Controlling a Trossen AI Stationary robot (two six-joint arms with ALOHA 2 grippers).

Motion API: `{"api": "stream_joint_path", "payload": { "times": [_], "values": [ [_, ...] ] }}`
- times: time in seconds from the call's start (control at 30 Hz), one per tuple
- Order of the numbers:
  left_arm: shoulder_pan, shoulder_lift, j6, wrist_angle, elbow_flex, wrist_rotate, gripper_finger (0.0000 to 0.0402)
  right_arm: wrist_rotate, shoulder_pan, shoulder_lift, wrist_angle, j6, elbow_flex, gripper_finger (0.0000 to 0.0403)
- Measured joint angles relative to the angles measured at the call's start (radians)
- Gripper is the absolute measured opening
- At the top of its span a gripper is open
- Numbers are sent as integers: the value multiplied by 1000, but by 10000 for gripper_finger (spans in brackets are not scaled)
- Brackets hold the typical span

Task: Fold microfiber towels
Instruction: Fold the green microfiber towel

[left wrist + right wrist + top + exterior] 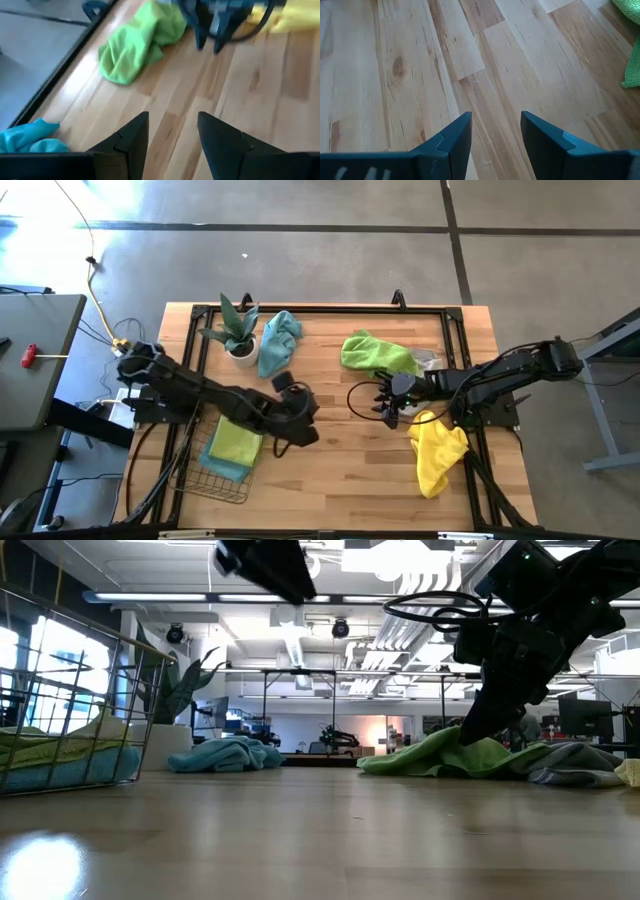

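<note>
Both claws empty, parted. Right claw point(388, 408) nearer green towel point(375, 352), lying just beyond it. Left claw point(297, 402) mid-surface, farther off.

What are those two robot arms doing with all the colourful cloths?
Right now neither arm is holding anything. The left gripper hangs over the bare middle of the wooden table with open jaws, and the right gripper faces it, jaws open too. Folded towels, lime green on teal, already lie in the wire basket. A crumpled teal towel sits by the potted plant. A lime green towel and a yellow towel lie unfolded.
</note>
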State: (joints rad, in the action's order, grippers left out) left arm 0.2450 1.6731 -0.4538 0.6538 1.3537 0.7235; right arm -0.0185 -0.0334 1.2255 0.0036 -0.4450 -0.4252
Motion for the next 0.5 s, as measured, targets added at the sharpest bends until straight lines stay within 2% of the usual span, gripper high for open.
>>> {"api": "stream_joint_path", "payload": {
  "times": [0.17, 0.5],
  "values": [
    [-6, 58, -41, 62, -1, -68, 159, 0, 0, 0, 0, 0, 0, 161],
    [56, 115, -171, 59, -1, 20, 159, 0, 0, 0, 0, 0, 0, 161]
  ]
}}
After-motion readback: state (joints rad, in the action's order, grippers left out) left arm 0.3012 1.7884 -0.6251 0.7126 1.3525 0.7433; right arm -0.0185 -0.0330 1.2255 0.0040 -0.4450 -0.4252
